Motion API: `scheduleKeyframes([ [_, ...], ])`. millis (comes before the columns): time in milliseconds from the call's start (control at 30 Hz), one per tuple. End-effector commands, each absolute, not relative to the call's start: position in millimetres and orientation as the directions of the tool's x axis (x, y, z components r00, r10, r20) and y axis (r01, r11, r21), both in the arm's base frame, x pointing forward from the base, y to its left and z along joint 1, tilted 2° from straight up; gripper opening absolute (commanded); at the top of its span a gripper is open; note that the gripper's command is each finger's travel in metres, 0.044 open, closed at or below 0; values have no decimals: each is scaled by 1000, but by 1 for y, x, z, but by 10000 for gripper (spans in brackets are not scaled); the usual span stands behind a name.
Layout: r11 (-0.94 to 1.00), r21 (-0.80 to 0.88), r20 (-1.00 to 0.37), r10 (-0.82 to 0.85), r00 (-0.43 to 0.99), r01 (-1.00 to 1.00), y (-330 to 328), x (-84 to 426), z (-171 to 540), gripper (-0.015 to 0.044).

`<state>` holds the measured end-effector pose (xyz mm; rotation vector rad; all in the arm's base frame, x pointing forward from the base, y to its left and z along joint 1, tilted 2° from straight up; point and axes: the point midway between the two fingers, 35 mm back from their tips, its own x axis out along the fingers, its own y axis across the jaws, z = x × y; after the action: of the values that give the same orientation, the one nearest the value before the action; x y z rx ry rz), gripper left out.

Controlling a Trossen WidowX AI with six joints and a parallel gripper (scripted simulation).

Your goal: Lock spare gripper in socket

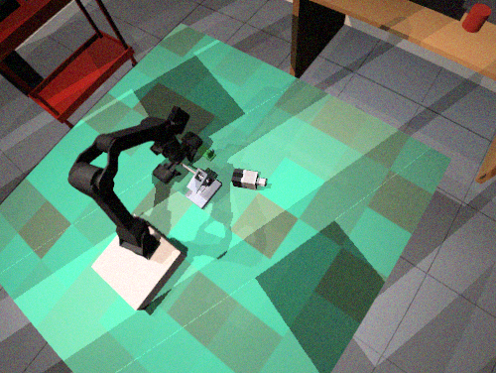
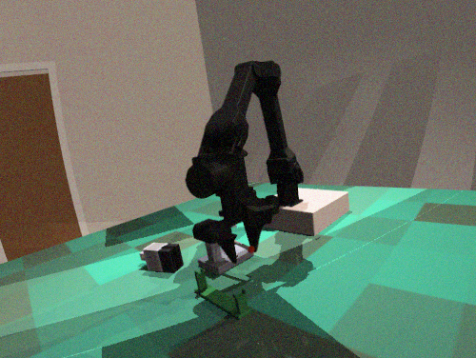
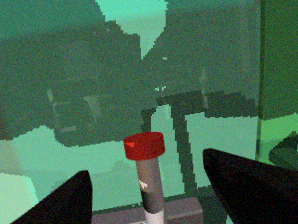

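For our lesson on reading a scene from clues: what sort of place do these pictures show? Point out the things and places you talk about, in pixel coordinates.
Probably a robotics workspace or test room: a black robot arm (image 1: pixel 106 144) (image 2: pixel 273 109) stands on a pale base block (image 1: pixel 119 278) (image 2: pixel 328 205), reaching over a metal mount (image 1: pixel 204 193) (image 2: pixel 216 267), with a red cart (image 1: pixel 81 74) near the table.

Pin and mount: partly hidden from each side.

Top: red head of the lock pin (image 1: pixel 188 170) (image 2: pixel 251 249) (image 3: pixel 150 172) not made out; far side of the mount (image 1: pixel 204 192) (image 2: pixel 216 265) (image 3: pixel 187 210) covered by shadow. Exterior: pin's shaft and part of the mount's upright screened by the gripper's fingers (image 2: pixel 255 233). Wrist: shaft cut off by the lower edge, with most of the mount; both fingers cropped. Green holder (image 1: pixel 208 154) (image 2: pixel 224 299) (image 3: pixel 279 75) cropped at right; in the top view, too small for its shape to be read.
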<state>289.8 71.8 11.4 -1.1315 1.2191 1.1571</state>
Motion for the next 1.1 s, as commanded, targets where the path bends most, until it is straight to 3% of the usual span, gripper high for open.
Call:
scheduleKeyframes([
  [0,86,-4,-999,33,7,-996,72,289,10,195],
  [267,86,-4,-999,33,7,-996,72,289,10,0],
  [600,86,-4,-999,35,7,-996,72,289,10,0],
  [1067,81,0,-984,179,15,-997,78,290,20,0],
])
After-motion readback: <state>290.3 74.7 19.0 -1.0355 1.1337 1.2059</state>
